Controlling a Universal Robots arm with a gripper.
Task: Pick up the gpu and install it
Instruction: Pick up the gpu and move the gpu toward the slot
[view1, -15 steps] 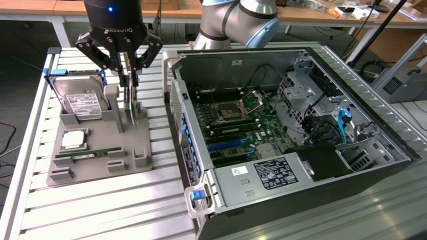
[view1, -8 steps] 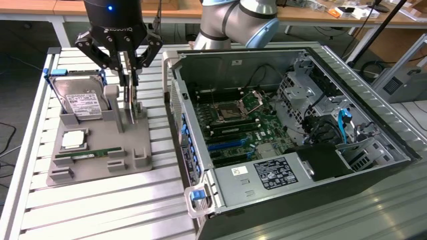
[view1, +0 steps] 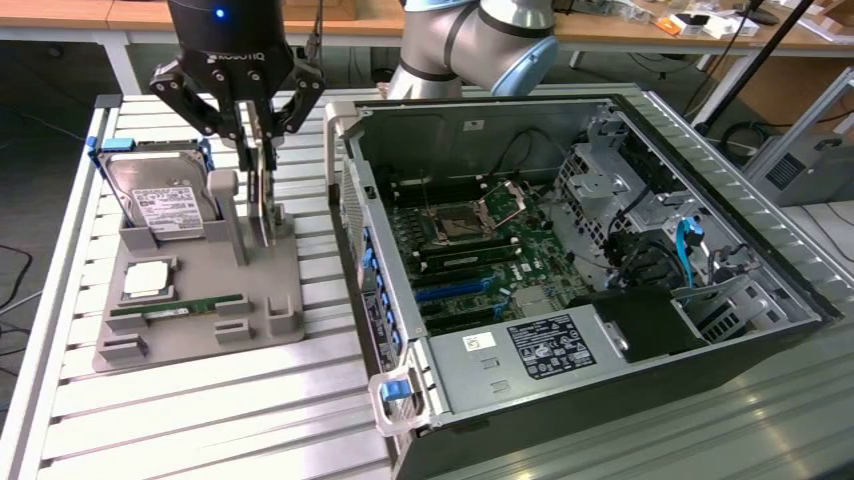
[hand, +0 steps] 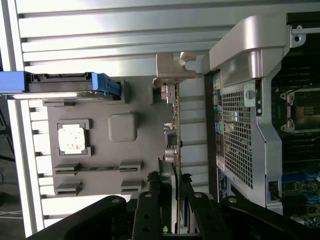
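Hand (view1: 262, 150) straddles thin dark brownish gpu card (view1: 271, 215), held upright above grey plastic holder (view1: 200, 335); you can tell it is pinched.

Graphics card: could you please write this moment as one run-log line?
step: pick | gripper: at top edge of graphics card | card: upright in gripper, above gray holder | installed: not yet

Stock by material:
- gpu (view1: 271, 205): dark matt board, bare shiny metal end bracket (hand: 172, 70)
- holder tray (view1: 187, 335): smooth matt grey plastic
- hard drive (view1: 147, 180): silver metal, white paper label (blue plastic side rails)
- computer case (view1: 534, 110): dull grey sheet metal, perforated rear
- table (view1: 200, 420): ribbed pale metal, satin
- gripper (view1: 263, 140): black, semi-gloss
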